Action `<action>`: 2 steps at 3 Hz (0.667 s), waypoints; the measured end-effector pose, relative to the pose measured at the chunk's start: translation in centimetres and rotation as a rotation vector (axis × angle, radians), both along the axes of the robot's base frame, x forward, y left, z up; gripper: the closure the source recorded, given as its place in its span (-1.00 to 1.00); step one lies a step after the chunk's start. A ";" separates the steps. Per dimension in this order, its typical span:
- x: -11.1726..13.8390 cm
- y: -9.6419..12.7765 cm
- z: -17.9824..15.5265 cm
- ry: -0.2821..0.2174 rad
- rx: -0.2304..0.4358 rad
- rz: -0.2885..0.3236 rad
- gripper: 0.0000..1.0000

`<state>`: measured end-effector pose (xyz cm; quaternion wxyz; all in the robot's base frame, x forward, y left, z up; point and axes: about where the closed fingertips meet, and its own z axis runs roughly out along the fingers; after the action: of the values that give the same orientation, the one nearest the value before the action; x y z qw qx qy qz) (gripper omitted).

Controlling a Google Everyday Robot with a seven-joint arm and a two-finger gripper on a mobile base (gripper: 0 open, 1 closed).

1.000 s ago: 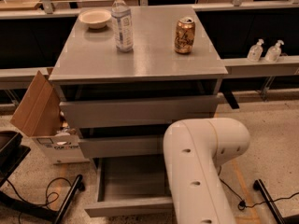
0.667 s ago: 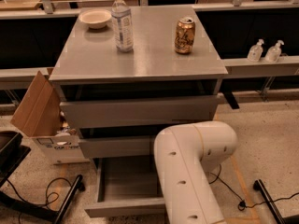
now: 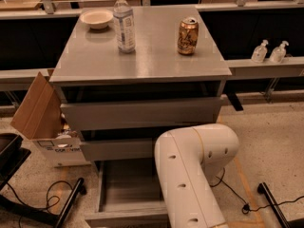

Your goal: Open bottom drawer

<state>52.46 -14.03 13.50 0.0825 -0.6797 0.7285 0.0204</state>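
I am finding the bottom drawer (image 3: 129, 186) standing pulled out, bare floor lying beside its left edge. The white arm (image 3: 190, 175) is covering its right side. The gripper is out of view, so I cannot tell its grip.

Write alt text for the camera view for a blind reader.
The bottom matte-grey drawer of a three-drawer grey cabinet stands pulled open, with the robot's white arm bent in front of it; the gripper is out of view. On top stand a clear plastic water bottle, a gold drinks can and a pale round bowl.
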 end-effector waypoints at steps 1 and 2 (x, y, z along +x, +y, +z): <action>-2.6 -1.9 0.9 0.018 0.008 -0.034 1.00; -2.5 -1.9 0.9 0.018 0.008 -0.034 1.00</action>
<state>50.00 -15.88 14.40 0.0791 -0.6666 0.7407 0.0280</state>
